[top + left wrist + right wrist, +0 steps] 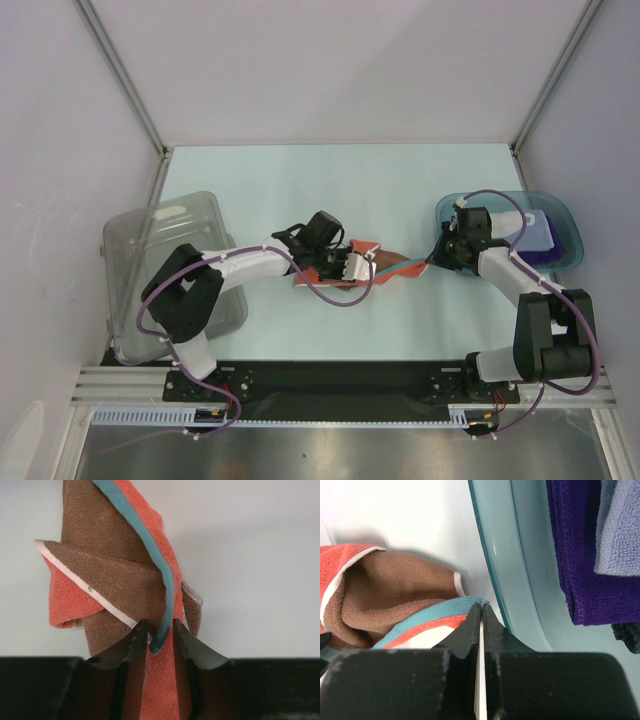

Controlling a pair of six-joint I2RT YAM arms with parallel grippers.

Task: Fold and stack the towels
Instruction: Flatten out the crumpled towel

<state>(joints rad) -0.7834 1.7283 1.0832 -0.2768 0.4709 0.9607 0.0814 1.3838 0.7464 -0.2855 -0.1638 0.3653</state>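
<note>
**Observer:** Where does everything sit, biggest first?

**Operator:** On the pale tabletop [400, 190], the clear plastic bin [170, 215] sits at the left edge, out of my way. I take it for the supply. The teal translucent tray [562, 203] at the right edge takes finished work. A folded purple towel [580, 555] lies in it, with a light blue towel [620, 530] partly over it and a dark navy-grey towel [627, 635] showing at the purple's edge.

**Observer:** And the one in hand?

**Operator:** The orange-brown terry towel [388, 262], teal-hemmed, lies crumpled mid-table. It is between my arms so I can pull it flat. My left gripper [157, 640] is still closing its fingers around the teal hem. My right gripper [481, 622], just beside the tray's rim, has its fingers pressed together on the hemmed corner.

**Observer:** Next?

**Operator:** My judgement: draw the corners apart, lay it flat, then fold.
</note>
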